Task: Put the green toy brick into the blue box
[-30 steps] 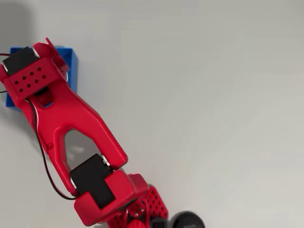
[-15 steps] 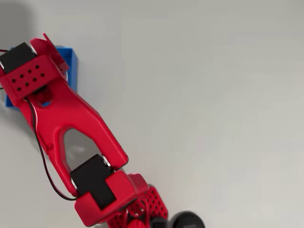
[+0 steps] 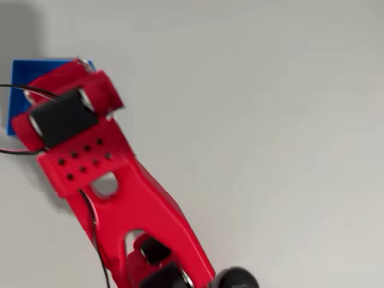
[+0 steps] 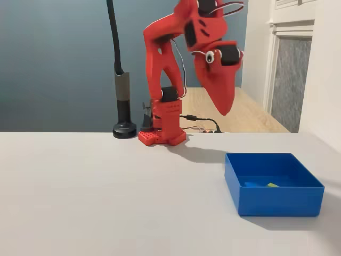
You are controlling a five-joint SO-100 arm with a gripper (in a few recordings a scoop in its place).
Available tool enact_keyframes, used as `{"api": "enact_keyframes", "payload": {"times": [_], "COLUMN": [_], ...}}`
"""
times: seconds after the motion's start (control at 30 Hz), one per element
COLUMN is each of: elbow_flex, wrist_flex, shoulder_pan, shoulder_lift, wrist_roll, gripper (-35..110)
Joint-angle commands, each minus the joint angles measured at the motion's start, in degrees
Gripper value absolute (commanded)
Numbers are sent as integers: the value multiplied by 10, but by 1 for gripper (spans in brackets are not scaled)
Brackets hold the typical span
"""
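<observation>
In the fixed view, nearest you on the right of the table (image 4: 106, 192) sits the box (image 4: 277, 201), open top up, flat on the surface. Inside it, low against the floor near the front wall, you see a small lime-green sliver: the brick (image 4: 272, 185). Only its top edge shows above the wall, so its tilt cannot be read. A pale blue patch lies just left of it on the box floor; what it is cannot be told.

Above and behind the box hangs the gripper (image 4: 225, 109), pointing down, well clear of the box rim and apart from the brick. The brick lies below it and a little to its right in this view. The fingers appear together in a single tapering point with nothing between them, though the angle is poor and a narrow gap may be hidden.

Farther back, the arm's base (image 4: 162, 136) stands on the table, with a black lamp post (image 4: 121, 101) just left of it.

In the overhead view, the arm (image 3: 120, 198) is blurred and runs from the bottom edge up to the left. Its wrist covers most of the box (image 3: 27, 71), which shows at the upper left.
</observation>
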Motion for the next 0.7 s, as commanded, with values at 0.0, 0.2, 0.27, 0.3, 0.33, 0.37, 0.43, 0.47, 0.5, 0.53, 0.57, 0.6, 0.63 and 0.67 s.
{"api": "enact_keyframes", "payload": {"times": [0.0,0.2,0.27,0.3,0.33,0.37,0.43,0.47,0.5,0.53,0.57,0.6,0.63,0.67], "elbow_flex": [62,213,265,290,316,344,394,418,442,465,486,509,529,547], "wrist_flex": [-3,-78,-109,-123,-136,-149,-170,-176,-178,-178,-178,-178,-178,-178], "shoulder_pan": [64,158,178,184,189,194,203,207,211,216,222,229,236,243], "shoulder_lift": [117,236,278,300,323,346,395,418,443,466,489,511,533,553], "wrist_roll": [6,-5,-5,-5,-5,-8,-9,-9,-9,-9,-9,-11,-12,-15], "gripper": [0,0,0,0,0,0,0,0,0,0,0,0,0,0]}}
